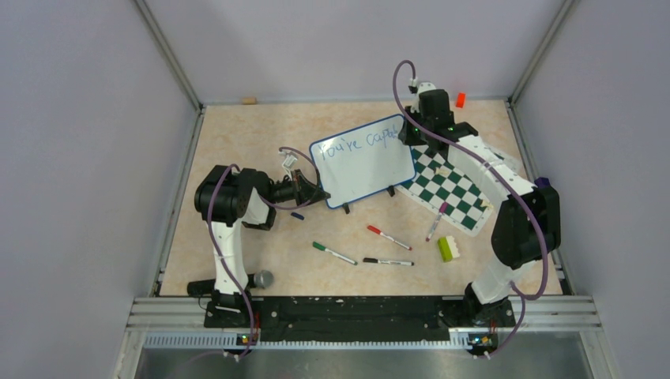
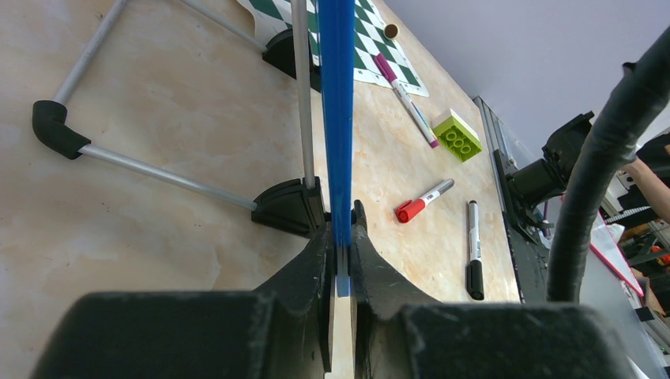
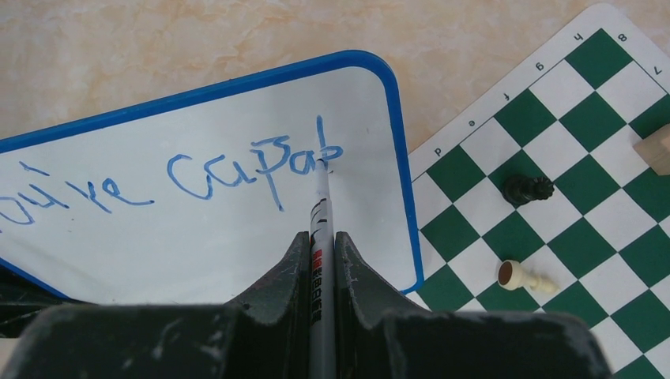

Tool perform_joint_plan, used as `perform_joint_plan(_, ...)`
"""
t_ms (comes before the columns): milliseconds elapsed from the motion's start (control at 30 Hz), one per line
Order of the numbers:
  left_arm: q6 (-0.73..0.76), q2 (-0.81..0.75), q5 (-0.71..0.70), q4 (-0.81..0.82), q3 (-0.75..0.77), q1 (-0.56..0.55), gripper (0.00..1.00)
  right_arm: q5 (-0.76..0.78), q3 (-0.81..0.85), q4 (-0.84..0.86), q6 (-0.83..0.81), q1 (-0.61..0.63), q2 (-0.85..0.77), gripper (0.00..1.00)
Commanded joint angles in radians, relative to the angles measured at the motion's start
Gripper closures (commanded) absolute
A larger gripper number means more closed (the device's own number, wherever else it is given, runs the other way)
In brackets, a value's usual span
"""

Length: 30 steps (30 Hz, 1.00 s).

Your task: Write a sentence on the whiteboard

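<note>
The whiteboard (image 1: 371, 175), white with a blue frame, stands tilted on its feet at the table's middle. My left gripper (image 1: 316, 193) is shut on its left edge; in the left wrist view the blue frame (image 2: 337, 118) runs straight up from between my jaws (image 2: 341, 237). My right gripper (image 1: 415, 130) reaches over the board's upper right corner and is shut on a grey marker (image 3: 320, 213). The marker's tip touches the whiteboard (image 3: 158, 237) at the end of the sentence (image 3: 253, 164), blue handwriting that reads "You're capab".
The green-and-white chess mat (image 1: 452, 191) lies right of the board, with a black piece (image 3: 527, 189) and a pale pawn (image 3: 524, 276) on it. Red (image 1: 389, 238), green (image 1: 334, 253), black (image 1: 387, 261) and purple (image 1: 435, 223) markers and a lime brick (image 1: 447, 248) lie in front.
</note>
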Motion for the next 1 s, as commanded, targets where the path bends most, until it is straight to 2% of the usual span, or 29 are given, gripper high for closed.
perform_joint_plan(0,0.017,-0.033,0.045,0.072,-0.011,0.003,0.95,-0.003,0.005,0.0,-0.006,-0.01,-0.024,1.0)
perform_joint_plan(233,0.016,-0.032,0.045,0.072,-0.011,0.003,0.95,0.057,-0.008,-0.003,-0.003,-0.01,-0.035,1.0)
perform_joint_plan(967,0.017,-0.032,0.045,0.072,-0.01,0.003,0.95,0.035,0.076,0.017,0.017,-0.009,0.012,1.0)
